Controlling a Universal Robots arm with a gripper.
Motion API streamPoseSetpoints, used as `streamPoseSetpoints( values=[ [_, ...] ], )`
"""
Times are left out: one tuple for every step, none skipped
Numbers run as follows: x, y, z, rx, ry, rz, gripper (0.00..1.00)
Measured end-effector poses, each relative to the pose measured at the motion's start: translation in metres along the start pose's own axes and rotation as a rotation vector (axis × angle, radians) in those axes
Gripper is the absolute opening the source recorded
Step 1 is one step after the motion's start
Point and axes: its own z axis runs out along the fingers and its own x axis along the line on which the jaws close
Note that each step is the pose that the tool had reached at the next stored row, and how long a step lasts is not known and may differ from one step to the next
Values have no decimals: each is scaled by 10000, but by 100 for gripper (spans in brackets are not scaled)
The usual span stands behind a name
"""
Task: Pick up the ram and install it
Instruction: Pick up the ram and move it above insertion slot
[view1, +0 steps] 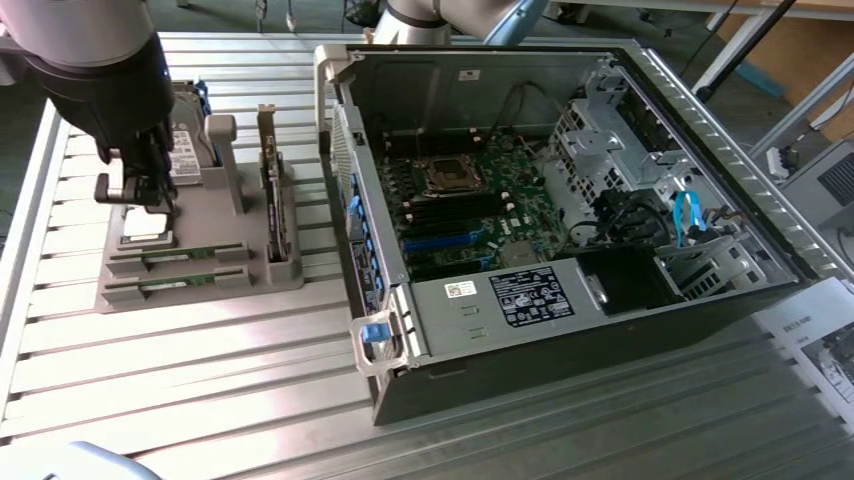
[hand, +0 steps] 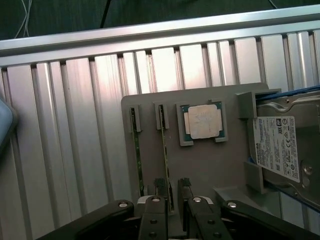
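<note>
gripper (hand: 172, 192) low over gray tray (hand: 210, 172), jaws apart above ram (hand: 165, 150), nothing clamped yet. ram stands on edge in tray slot (2nd stick (hand: 137, 155) just beside). pick not made, install not done; open pc case (view1: 441, 75) near tray.

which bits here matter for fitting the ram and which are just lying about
Job in hand:
- ram stick nearest the open gripper
- motherboard in the open computer case

Lying about:
- second ram stick
- processor chip
- hard drive
- upright card
</note>
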Motion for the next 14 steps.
streamPoseSetpoints(
  values=[
    [1, -1, 12, 1, 0, 0, 24],
    [1, -1, 23, 1, 0, 0, 24],
    [2, -1, 32, 0, 0, -1, 24],
    [2, -1, 42, 0, 0, 0, 24],
    [2, -2, 51, 0, 0, 0, 24],
    [3, -2, 60, 0, 0, -1, 24],
    [3, -2, 70, 0, 0, 0, 24],
    [3, -3, 79, 1, 0, 0, 24],
    [4, -3, 87, 0, 0, 0, 24],
    [4, -3, 97, 0, 0, 0, 24],
    [4, -4, 105, 0, 0, 0, 24],
    [5, -4, 115, 1, -1, 0, 24],
    [5, -4, 123, 0, 0, 0, 24],
    [5, -5, 132, 1, -1, 0, 24]
  ],
)
